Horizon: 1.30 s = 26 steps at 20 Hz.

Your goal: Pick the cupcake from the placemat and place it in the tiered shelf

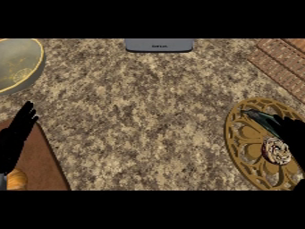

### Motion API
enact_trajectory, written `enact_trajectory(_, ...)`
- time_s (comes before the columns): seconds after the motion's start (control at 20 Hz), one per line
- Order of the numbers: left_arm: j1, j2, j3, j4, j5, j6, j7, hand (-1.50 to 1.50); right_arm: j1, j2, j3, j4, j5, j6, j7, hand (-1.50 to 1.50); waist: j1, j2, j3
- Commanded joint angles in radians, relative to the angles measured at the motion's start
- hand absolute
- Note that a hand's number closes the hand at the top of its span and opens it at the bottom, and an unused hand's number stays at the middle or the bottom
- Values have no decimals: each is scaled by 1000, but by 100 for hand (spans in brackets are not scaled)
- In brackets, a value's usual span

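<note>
A small cupcake (276, 151) with pale swirled frosting sits on a round golden openwork placemat (247, 138) at the lower right of the counter. My right hand (300, 138) lies over the placemat's right half, right beside the cupcake, holding a knife-like blade stretched across the placemat above the cupcake; the fingers are not curled round the cupcake. The tiered shelf (290, 67), made of reddish-brown slats, fills the upper right corner. My left hand (13, 134) rests open at the lower left edge, fingers up.
A large grey bowl with a yellow rim (9, 65) stands at the upper left. A grey flat device (158, 44) lies at the far middle edge. A brown board (42, 165) lies under my left forearm. The counter is speckled stone.
</note>
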Motion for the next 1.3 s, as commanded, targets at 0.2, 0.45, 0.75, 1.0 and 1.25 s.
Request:
enact_trajectory(0.2,-26,-27,30,-52,-47,-15,78,0,-58,74,-56,130,103,14,-80,-150,-3,-1,0)
enact_trajectory(0.45,-12,-51,55,-55,-50,-29,72,0,4,90,-87,263,147,-150,-245,-150,-7,-1,1)
enact_trajectory(0.75,11,-98,73,-12,-98,-54,2,0,-105,120,-153,409,182,-132,-343,-150,-3,-1,0)
enact_trajectory(1.0,1,-65,131,-13,-90,-102,25,0,-80,228,-104,417,273,-140,-264,-150,-4,-1,0)
enact_trajectory(1.25,12,-126,102,-18,-141,-69,12,0,-197,226,-152,524,246,-92,-348,150,0,0,0)
